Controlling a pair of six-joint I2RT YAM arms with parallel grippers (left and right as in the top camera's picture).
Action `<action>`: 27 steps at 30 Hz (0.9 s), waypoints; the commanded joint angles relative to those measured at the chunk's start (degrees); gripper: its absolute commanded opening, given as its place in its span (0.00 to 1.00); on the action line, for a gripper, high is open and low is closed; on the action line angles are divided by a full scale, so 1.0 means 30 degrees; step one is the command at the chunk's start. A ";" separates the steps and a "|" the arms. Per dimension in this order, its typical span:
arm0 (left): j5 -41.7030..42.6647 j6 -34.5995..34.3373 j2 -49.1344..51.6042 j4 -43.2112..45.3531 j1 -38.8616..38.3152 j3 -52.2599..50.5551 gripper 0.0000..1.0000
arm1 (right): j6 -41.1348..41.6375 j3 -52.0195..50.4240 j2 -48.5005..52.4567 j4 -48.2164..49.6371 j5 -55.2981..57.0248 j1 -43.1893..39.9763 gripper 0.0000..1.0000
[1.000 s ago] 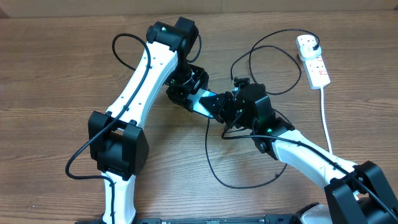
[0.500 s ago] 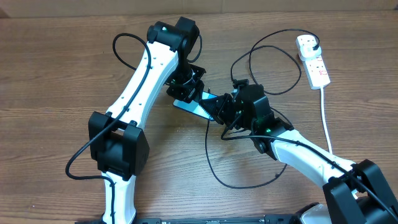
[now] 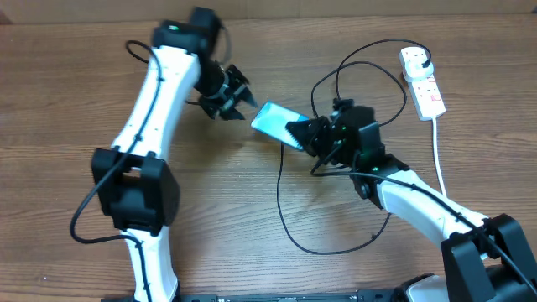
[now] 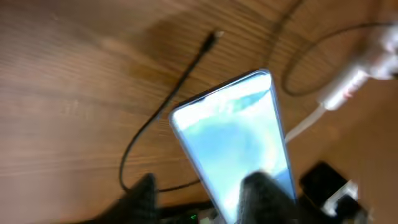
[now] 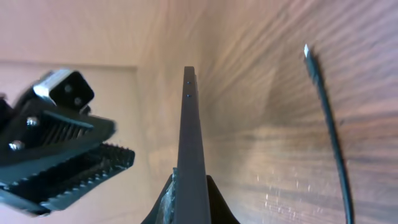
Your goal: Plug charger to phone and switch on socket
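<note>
My right gripper (image 3: 295, 132) is shut on the phone (image 3: 273, 121), holding its right end; the light blue screen faces up above the table. In the right wrist view the phone (image 5: 189, 124) shows edge-on between my fingers (image 5: 189, 202). My left gripper (image 3: 239, 104) is open, just left of the phone and apart from it. In the left wrist view its blurred fingers (image 4: 205, 196) frame the phone (image 4: 233, 130). The charger's black cable (image 3: 285, 210) loops over the table; its connector tip (image 4: 217, 35) lies free, also in the right wrist view (image 5: 306, 51). Its white plug head (image 3: 413, 57) sits in the socket (image 3: 428, 92).
The socket's thick white cord (image 3: 440, 159) runs down the right side toward the front edge. Black cable loops (image 3: 369, 80) lie between the right arm and the socket. A light wall borders the table's far edge (image 3: 336, 8).
My left gripper has let go of the phone and swung up and to the left. My right gripper keeps the phone and has shifted slightly right.
</note>
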 commanded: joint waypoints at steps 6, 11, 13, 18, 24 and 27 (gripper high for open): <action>0.6688 0.7308 0.0015 0.0903 0.1625 0.0386 0.89 | 0.3993 0.0335 -0.0109 0.3162 -0.0896 -0.2055 0.04; 1.2036 0.8043 0.0015 0.3410 0.1530 0.0386 0.93 | 0.8102 0.0342 -0.0109 0.4874 0.0925 -0.1851 0.04; 1.2553 0.7825 0.0015 0.4240 0.1297 0.0386 0.93 | 0.9384 0.0423 -0.0109 0.5486 0.1566 -0.1596 0.04; 1.1300 0.6513 0.0015 0.5348 0.0459 0.0379 0.93 | 1.1817 0.1224 -0.0109 0.5807 0.2528 -0.0860 0.04; 1.0688 0.4925 0.0015 0.7169 -0.0182 0.0379 0.90 | 1.2356 0.2135 -0.0109 0.5792 0.3126 -0.0619 0.04; 1.0462 0.4087 0.0015 0.7752 -0.0248 0.0379 0.89 | 1.2604 0.2514 -0.0109 0.5792 0.3402 -0.0619 0.04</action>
